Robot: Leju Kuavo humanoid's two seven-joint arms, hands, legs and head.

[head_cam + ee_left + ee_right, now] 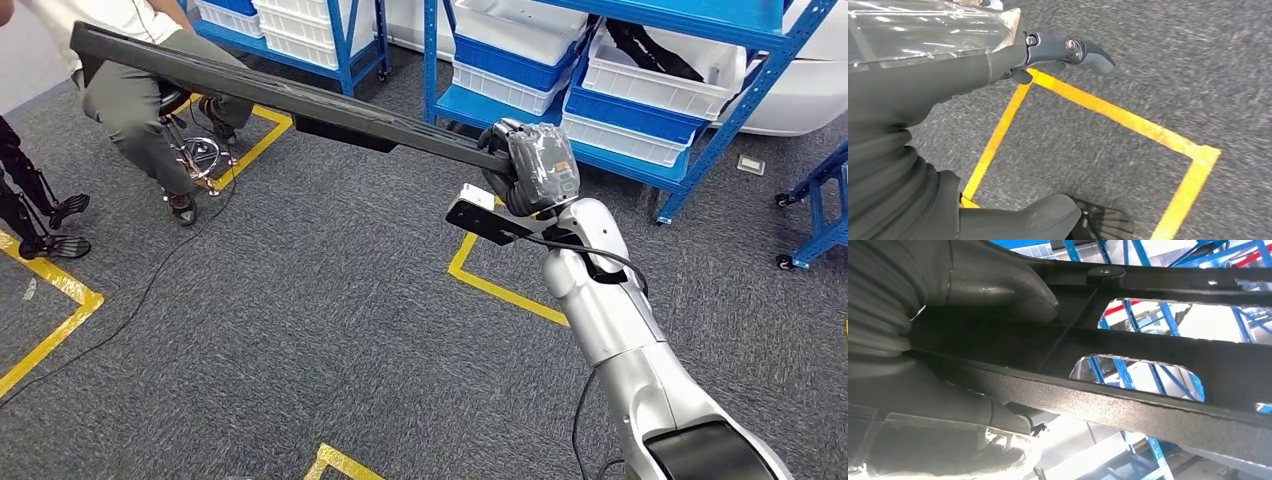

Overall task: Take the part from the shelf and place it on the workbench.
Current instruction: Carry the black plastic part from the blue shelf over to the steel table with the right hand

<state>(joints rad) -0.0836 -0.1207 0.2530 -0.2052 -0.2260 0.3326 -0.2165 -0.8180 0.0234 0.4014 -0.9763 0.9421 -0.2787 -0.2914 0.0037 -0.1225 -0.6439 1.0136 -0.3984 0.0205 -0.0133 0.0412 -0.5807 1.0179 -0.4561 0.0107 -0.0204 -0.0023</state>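
Right arm: silver, rising from the lower right of the head view, nearest the camera. Wrist camera bracket just below the hand.

Right hand: dark, under a clear plastic cover; fingers wrapped around one end of the part. In the right wrist view the thick grey thumb presses on one face of the part.

Part: long, flat, black bar, held in the air above the grey carpet, running from the right hand up and to the left, its far end in front of a seated person. Cut-out openings along its length.

Left hand: hanging over the carpet and yellow floor tape; holds nothing, one finger stretched out; lie of the remaining fingers cannot be told.

Shelves: blue frames, white and blue bins, behind the part.
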